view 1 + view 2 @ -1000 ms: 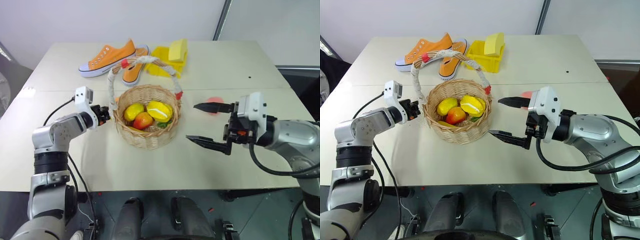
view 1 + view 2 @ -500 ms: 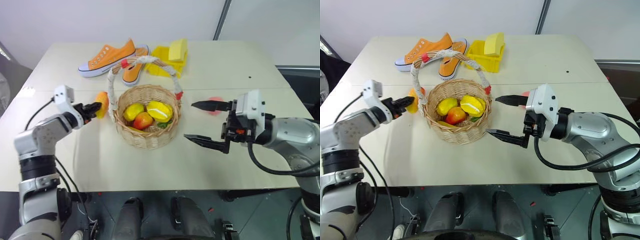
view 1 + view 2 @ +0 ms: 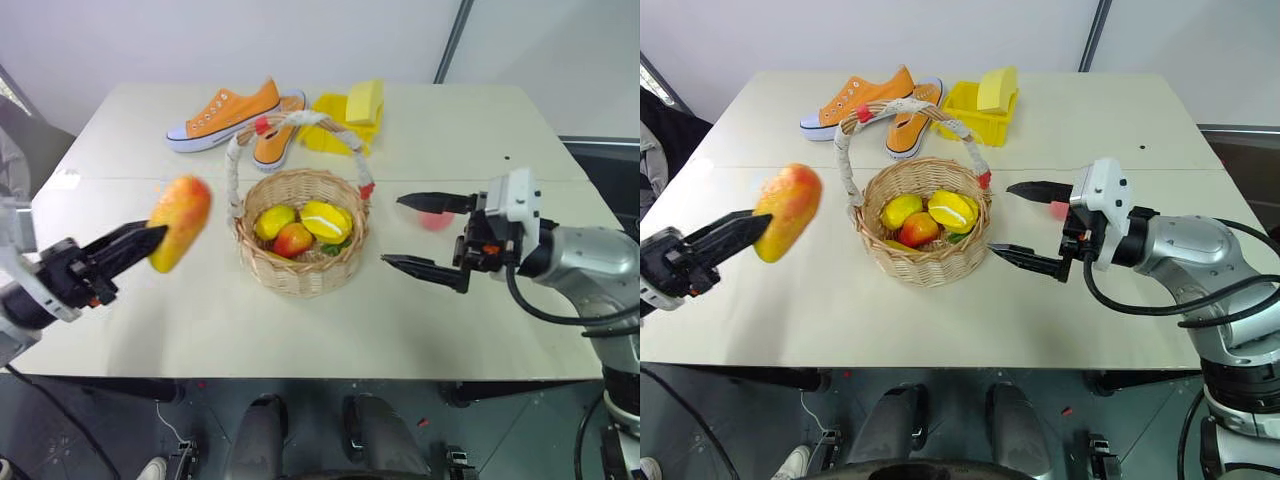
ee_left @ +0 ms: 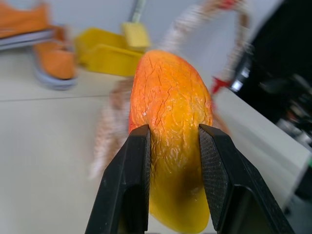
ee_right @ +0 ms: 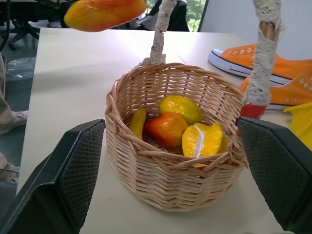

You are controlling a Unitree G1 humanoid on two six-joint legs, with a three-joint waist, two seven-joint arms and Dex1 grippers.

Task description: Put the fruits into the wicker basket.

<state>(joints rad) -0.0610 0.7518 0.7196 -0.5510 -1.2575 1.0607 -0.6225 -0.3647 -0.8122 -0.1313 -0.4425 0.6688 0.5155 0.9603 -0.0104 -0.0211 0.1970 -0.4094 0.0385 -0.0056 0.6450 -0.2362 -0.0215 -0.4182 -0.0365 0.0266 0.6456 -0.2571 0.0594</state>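
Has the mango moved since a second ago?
Yes. The left gripper has lifted the mango off the table and away from the basket.

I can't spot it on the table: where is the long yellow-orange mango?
The long yellow-orange mango is up in the air, pinched in the left gripper, left of the round wicker basket.

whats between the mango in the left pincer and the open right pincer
The wicker basket with fruits in it sits between the mango and the right pincer, as the left eye view shows.
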